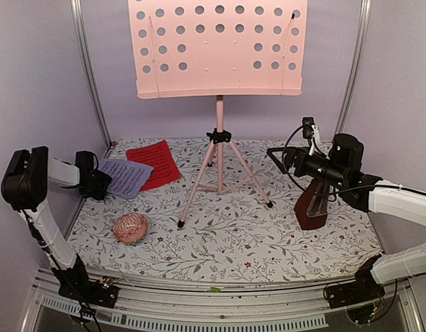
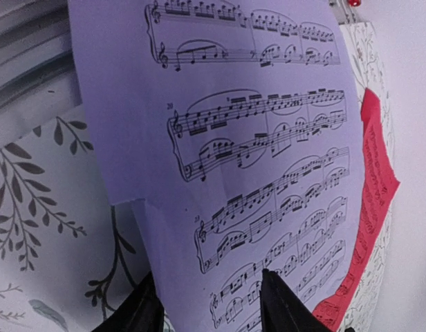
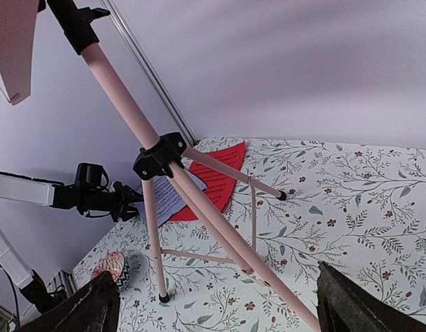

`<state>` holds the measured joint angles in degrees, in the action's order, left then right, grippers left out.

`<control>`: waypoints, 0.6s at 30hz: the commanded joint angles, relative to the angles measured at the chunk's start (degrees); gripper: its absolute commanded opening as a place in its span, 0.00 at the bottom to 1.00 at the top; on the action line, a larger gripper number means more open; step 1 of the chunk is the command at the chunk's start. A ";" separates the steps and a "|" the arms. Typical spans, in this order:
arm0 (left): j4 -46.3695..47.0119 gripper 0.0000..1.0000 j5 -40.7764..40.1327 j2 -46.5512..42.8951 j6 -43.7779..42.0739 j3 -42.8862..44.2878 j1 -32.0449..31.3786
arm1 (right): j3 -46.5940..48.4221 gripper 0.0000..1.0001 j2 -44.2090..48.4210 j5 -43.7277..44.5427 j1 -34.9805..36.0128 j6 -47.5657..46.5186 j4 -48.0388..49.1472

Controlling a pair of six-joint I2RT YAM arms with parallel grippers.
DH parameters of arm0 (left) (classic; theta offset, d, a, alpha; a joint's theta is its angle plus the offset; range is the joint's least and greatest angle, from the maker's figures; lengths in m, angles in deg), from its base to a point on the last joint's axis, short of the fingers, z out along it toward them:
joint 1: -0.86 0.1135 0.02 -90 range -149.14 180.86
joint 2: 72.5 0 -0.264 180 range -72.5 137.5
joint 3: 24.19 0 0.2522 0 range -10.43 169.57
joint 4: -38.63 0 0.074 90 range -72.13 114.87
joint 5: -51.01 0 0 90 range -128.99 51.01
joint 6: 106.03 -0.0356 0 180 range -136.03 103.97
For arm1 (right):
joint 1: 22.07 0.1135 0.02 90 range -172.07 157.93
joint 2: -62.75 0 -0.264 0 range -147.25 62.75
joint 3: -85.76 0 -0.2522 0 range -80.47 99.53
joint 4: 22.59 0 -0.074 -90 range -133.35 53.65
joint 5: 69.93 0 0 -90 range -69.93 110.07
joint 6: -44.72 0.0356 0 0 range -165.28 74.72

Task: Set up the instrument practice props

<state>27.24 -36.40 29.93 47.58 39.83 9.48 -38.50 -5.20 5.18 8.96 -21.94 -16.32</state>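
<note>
Top external view: the pink music stand [image 1: 219,48] is upright on its tripod at the middle of the patterned table [image 1: 296,242], its desk bare. The lavender page [image 1: 126,176] and the red page [image 1: 156,162] lie overlapping on the table at far left. The left gripper [image 1: 102,185] is at the near-left edge of the lavender page. The metronome [image 1: 313,207] stands on the right, partly hidden under the right arm. The right gripper [image 1: 279,159] hangs beside the stand's legs holding nothing, and a patterned egg-shaped shaker [image 1: 131,227] sits apart at front left.

Left wrist view: the lavender page [image 2: 254,173] fills the frame with the red page [image 2: 372,207] beyond it. Its near edge runs between the dark fingers [image 2: 282,304], which stand partly apart and are not pinched on the paper.

Right wrist view: the right gripper [image 3: 220,311] is spread wide and empty, looking past the stand [image 3: 161,155] toward both pages.

The step in hand looks like picking up the lavender page. Next, the jaws need to pinch the thin edge firmly, then lift the page without dragging the red one and carry it to the stand's ledge.
</note>
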 commanded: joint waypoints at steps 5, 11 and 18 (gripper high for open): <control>1.32 0.43 -0.45 2.94 3.52 1.26 0.76 | -0.92 0.99 1.38 1.53 -0.31 0.13 -0.79; 0.63 0.00 -0.35 3.99 -0.15 3.23 0.74 | -0.30 0.99 0.95 1.70 -0.35 0.08 -1.27; -5.00 0.00 -2.99 -5.76 -13.16 4.25 -0.72 | 0.53 0.99 0.44 -0.05 -0.28 -0.25 -1.66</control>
<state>25.58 -37.50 31.55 43.41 42.98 9.52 -38.87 -4.91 6.20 8.96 -21.96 -17.48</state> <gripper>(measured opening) 0.003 0.989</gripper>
